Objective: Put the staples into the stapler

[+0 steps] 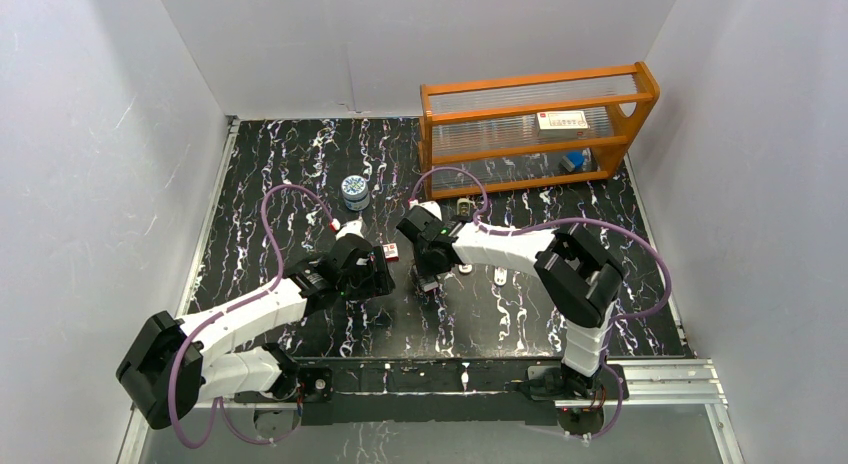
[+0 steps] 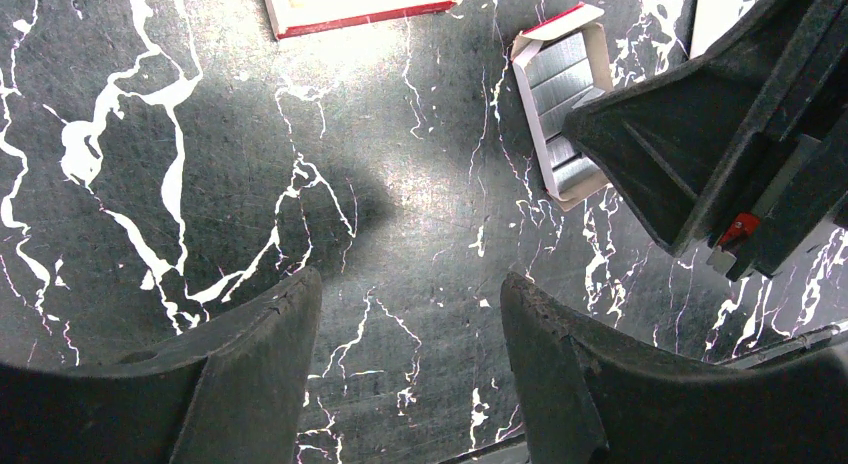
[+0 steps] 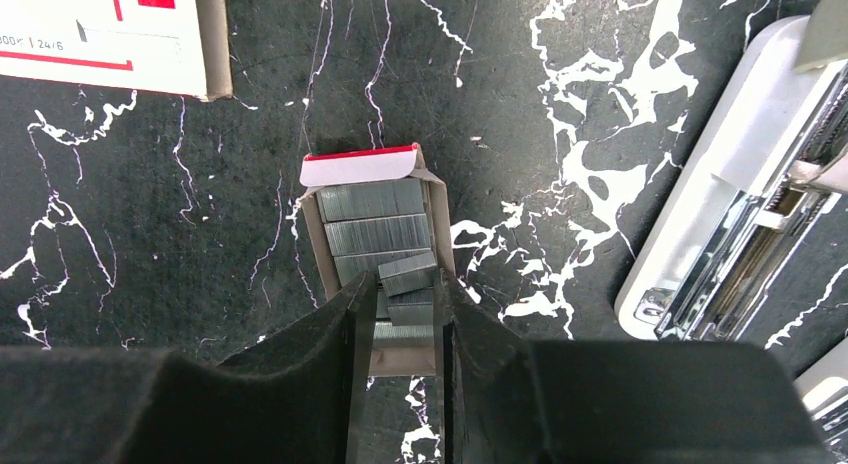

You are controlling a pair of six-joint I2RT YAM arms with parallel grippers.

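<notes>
Two arms reach inward over the black marbled table in the top view, the left gripper and the right gripper low and near each other. A small red-and-white box lies between them. Farther back stand a round blue-and-white tin and an orange rack. From this height neither pincer's opening nor any staples can be made out.

The left wrist camera shows the left fingers spread wide over bare table with nothing between them. Up to the right, the staples lie in an open cardboard tray with a red flap. The dark bulk of the right gripper covers part of the tray's right side. An edge of the red-and-white box shows at the top.

The right wrist camera shows most. The tray holds several grey strips side by side, one loose strip lying askew on top. The right fingers stand only narrowly apart and dip into the tray's near end, with a strip filling the gap between them. Whether they truly clamp it cannot be told. The stapler lies open on the table well to the side of the tray, its silvery channel bare. The printed box sits beyond the tray, apart from it.
</notes>
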